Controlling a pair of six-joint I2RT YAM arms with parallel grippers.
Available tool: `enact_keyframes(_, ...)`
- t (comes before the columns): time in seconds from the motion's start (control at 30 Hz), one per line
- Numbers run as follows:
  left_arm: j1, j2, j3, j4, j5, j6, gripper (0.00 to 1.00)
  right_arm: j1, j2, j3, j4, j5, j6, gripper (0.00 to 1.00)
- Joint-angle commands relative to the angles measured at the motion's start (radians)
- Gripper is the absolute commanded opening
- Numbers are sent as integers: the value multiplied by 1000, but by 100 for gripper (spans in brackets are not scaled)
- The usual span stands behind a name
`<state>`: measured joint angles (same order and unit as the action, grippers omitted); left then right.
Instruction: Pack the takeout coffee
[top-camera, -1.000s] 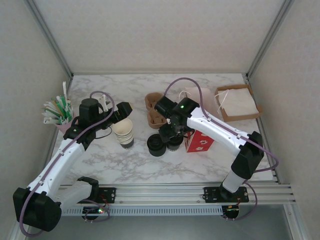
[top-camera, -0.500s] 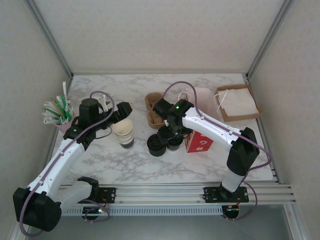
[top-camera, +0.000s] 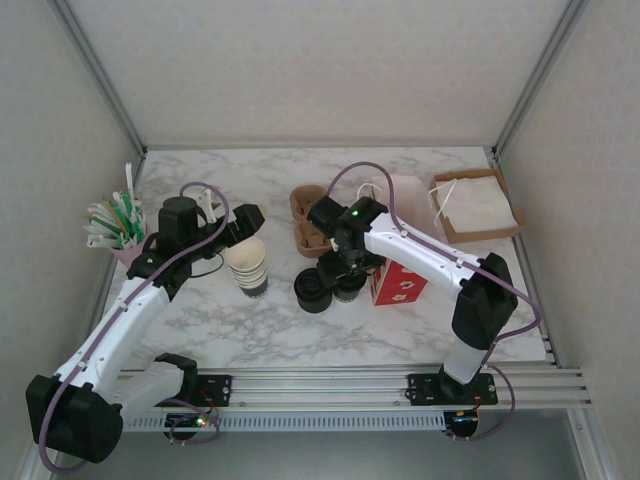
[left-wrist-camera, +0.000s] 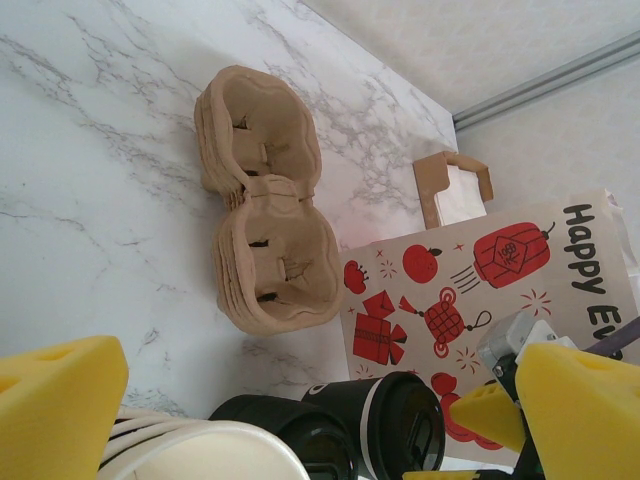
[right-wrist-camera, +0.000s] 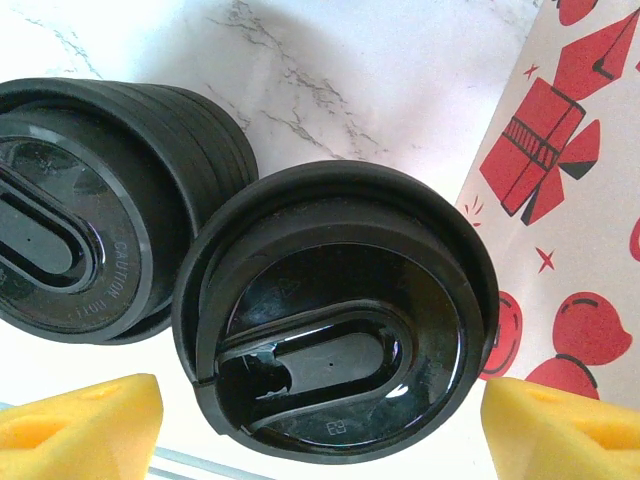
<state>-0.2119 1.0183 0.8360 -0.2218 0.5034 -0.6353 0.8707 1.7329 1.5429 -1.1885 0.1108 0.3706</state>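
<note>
Takeout coffee (right-wrist-camera: 335, 320): nearest on the bench (top-camera: 250, 330), upright and lidded, with the lid stack just beside it at nine o'clock and the bag just beside it at three o'clock.
Right claw (right-wrist-camera: 320, 425): released. Its yellow pads (right-wrist-camera: 80, 425) straddle the coffee's lid without pressing on it. We judge it is lined up to close on the cup.
Lid stack (right-wrist-camera: 90, 230): the top lid is embossed "CAUTION", and the next word looks like "HOT". The mark on the coffee's own lid is too small for us to read.
Cup stack (top-camera: 247, 265): lidless, at nine o'clock of the lids.
Left claw (left-wrist-camera: 320, 390): released, pads wide, hanging by the cup stack and grasping nothing. We judge it is parked clear of the right arm.
Bag (left-wrist-camera: 480, 290): red prints and the lettering "Happy Ev", cut off at the edge. It is probably the packing target, set close for a short carry.
Carriers (left-wrist-camera: 265, 200): pulp trays at twelve o'clock of the coffee, wells up.
Napkin box (top-camera: 475, 205): farthest, at two o'clock.
</note>
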Motion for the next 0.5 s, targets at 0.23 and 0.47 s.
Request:
enact_keyframes(0.23,9,-1,18,-10,25,5,100,-10,28,-29,19,-5,11,79)
enact_keyframes(0.47,9,0,20,-12,24,6,100,-15,38,-33,33,-11,9,78)
